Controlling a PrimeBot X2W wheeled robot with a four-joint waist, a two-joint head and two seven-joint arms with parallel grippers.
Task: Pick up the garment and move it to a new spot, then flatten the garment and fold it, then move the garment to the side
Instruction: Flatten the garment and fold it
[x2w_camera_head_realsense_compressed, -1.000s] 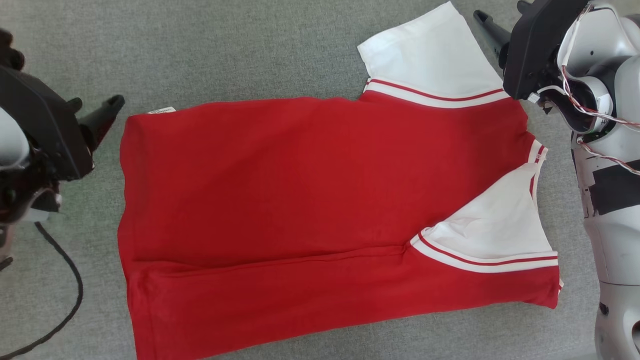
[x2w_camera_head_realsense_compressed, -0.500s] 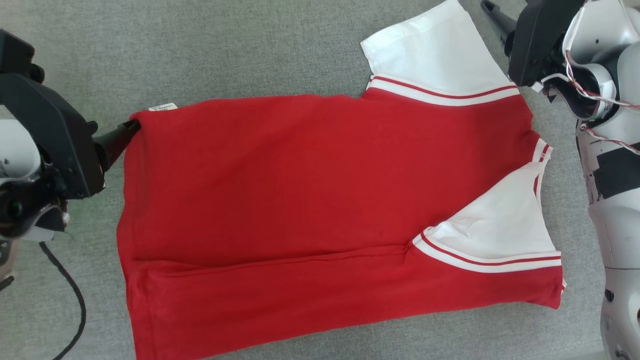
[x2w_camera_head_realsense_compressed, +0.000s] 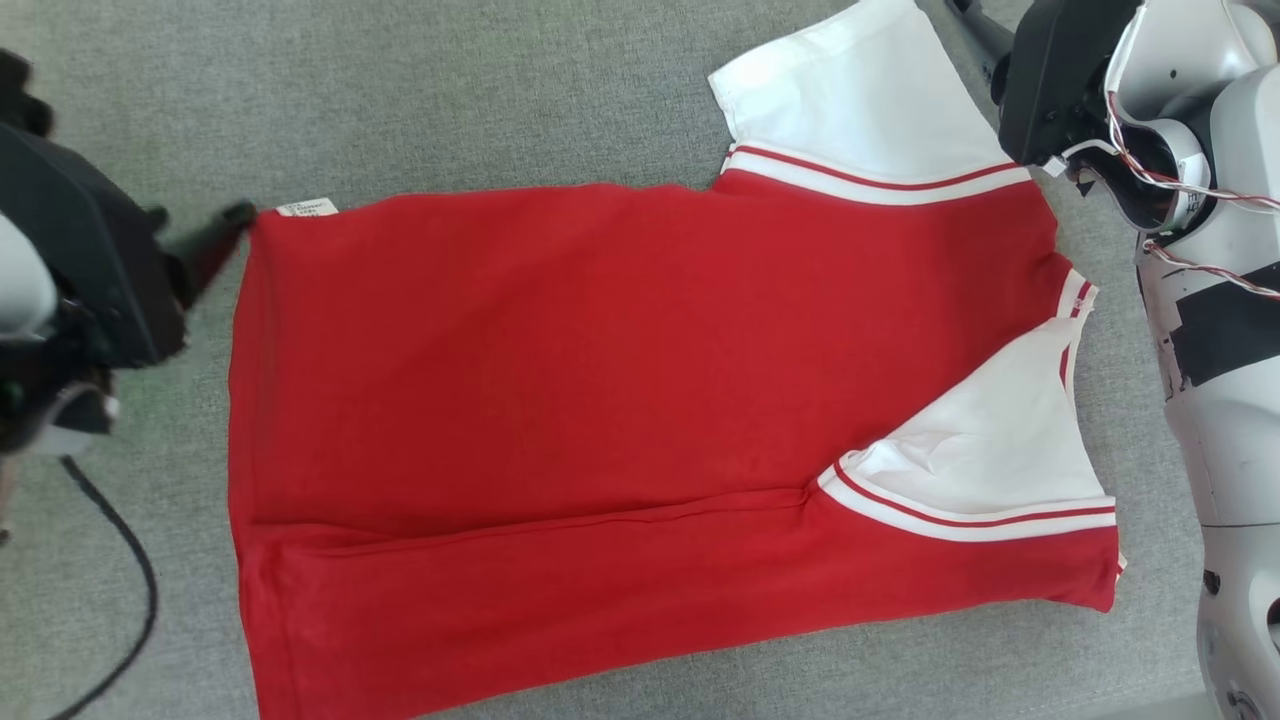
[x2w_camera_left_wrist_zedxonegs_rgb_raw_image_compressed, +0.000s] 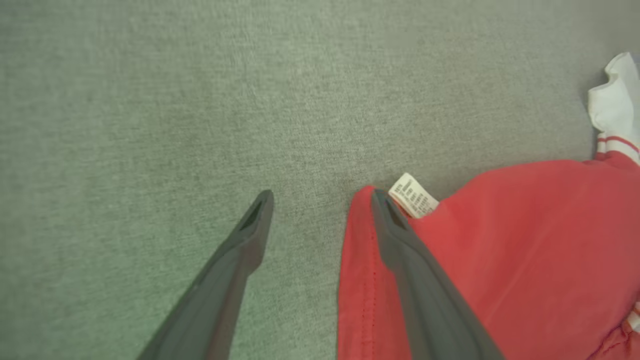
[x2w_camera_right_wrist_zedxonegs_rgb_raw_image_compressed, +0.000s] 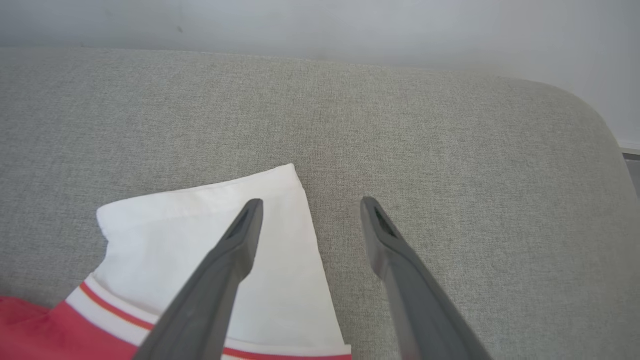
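Garment (x2w_camera_head_realsense_compressed: 600, 380) lies on grey cushion (x2w_camera_head_realsense_compressed: 400, 100), left end effector (x2w_camera_left_wrist_zedxonegs_rgb_raw_image_compressed: 322, 192) and right end effector (x2w_camera_right_wrist_zedxonegs_rgb_raw_image_compressed: 312, 200) gaping empty.

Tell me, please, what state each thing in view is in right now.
Garment: lying flat on the grey cushion, its near side folded in.
Far sleeve: spread out flat, unfolded.
Near sleeve: folded in onto the garment.
Care label: sticking out at the garment's corner.
Left gripper: open, straddling the garment's edge beside the care label.
Right gripper: open, straddling the far sleeve's edge.
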